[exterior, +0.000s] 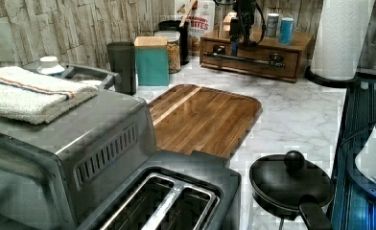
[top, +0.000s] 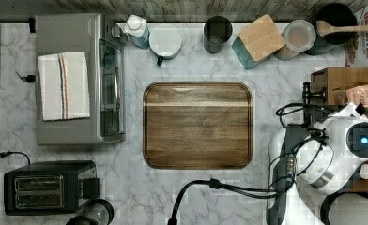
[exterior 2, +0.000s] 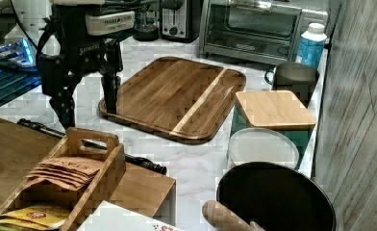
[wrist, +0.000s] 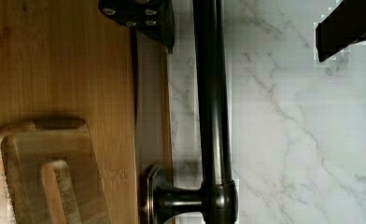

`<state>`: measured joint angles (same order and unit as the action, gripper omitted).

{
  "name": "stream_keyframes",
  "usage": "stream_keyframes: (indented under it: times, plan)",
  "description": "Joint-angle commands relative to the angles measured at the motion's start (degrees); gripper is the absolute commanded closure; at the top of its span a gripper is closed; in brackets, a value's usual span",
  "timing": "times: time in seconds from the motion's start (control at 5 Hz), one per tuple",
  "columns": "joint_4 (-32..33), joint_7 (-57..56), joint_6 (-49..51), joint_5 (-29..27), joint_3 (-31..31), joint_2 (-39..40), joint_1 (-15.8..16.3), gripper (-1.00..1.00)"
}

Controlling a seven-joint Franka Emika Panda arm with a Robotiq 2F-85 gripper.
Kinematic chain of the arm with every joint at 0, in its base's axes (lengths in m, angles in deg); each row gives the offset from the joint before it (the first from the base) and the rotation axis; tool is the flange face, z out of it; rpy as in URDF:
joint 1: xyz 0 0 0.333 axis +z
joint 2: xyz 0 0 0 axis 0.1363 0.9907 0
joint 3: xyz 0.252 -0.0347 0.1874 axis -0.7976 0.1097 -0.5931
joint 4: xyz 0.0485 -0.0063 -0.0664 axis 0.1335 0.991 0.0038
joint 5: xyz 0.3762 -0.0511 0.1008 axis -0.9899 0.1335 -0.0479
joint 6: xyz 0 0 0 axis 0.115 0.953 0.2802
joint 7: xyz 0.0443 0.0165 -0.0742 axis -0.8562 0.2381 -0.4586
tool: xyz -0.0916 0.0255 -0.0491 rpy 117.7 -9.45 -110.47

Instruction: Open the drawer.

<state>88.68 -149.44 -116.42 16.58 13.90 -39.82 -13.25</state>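
The drawer (exterior: 253, 55) is a shallow brown wooden box at the back of the left view, its front looking flush with the box. A long black bar handle (exterior: 246, 58) runs across the front. My gripper (exterior 2: 89, 103) hangs over the handle, open, with one finger (exterior 2: 110, 96) on the counter side and the other toward the drawer front. In the wrist view the bar (wrist: 212, 93) runs between my gripper's (wrist: 246, 21) two fingertips (wrist: 344, 28), untouched. The top view has the drawer (top: 341, 77) at its right edge, with the white arm (top: 332, 150) above it.
A wooden cutting board (top: 197, 125) lies mid-counter. A silver toaster oven (top: 76, 79) and a black toaster (top: 48, 186) sit at the top view's left. Canisters (top: 259, 40) line the back wall. A wooden caddy of tea bags (exterior 2: 71, 173) rests on the drawer box. A paper towel roll (exterior: 342, 38) stands nearby.
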Motion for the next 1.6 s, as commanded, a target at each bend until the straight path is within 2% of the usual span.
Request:
stream_keyframes:
  times: [0.2,0.4,0.6,1.0,1.2,1.6]
  plan:
    - [-2.48,-4.42,-4.26,-6.25,-1.91,3.71,-1.18,-1.0]
    - [-1.96,-0.98,-4.64,-3.86,-1.11,3.61,0.53,-1.0]
    - [-2.03,-3.37,-8.65,-5.05,-1.7,5.38,-0.15,-1.0]
    - [-2.76,-4.42,-8.7,-5.42,-2.2,6.85,0.21,-1.0]
    - [-2.38,-2.31,-8.55,-3.74,-1.49,7.09,1.54,-1.0]
    - [-5.39,-5.11,-0.59,-2.71,-2.87,7.71,1.68,-1.0]
